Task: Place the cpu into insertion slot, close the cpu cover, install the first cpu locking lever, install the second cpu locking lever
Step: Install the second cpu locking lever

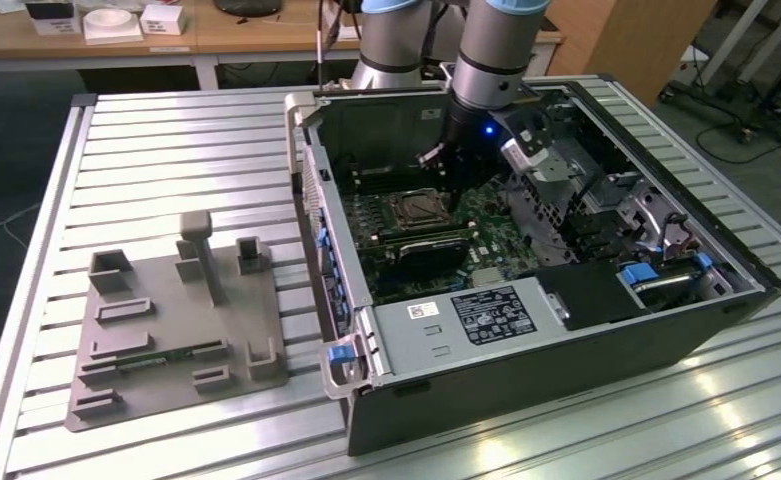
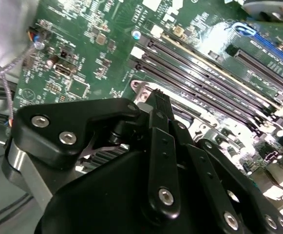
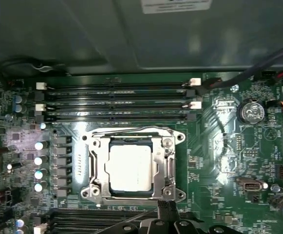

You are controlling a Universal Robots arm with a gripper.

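- The fingers (image 3: 166, 210) are pressed together with nothing between them; in the first wrist view their black tip stands at the edge of the socket, by the corner of the cover (image 3: 131, 165).
- In the second wrist view the fingers (image 2: 161, 105) also appear as one narrow black tip, just above the socket edge, with the black gripper linkage behind it.
- The cpu (image 3: 130, 168) lies flat inside the socket, its pale metal top showing through the open centre of the cover.
- The cover lies down flat on the socket, around the cpu.
- A thin lever (image 3: 131, 131) runs along the side of the socket next to the memory slots (image 3: 114, 100).
- The socket sits on the green motherboard (image 3: 219, 146), and a round battery (image 3: 251, 111) is on the board well apart from it.
- In the exterior view the arm (image 1: 486, 70) reaches down into the open computer case (image 1: 564, 350), which lies on its side on the bench (image 1: 177, 160).
- The socket (image 1: 414, 208) is just below the gripper there.
- A grey fixture (image 1: 177, 320) lies on the bench at the exterior view's left of the case.
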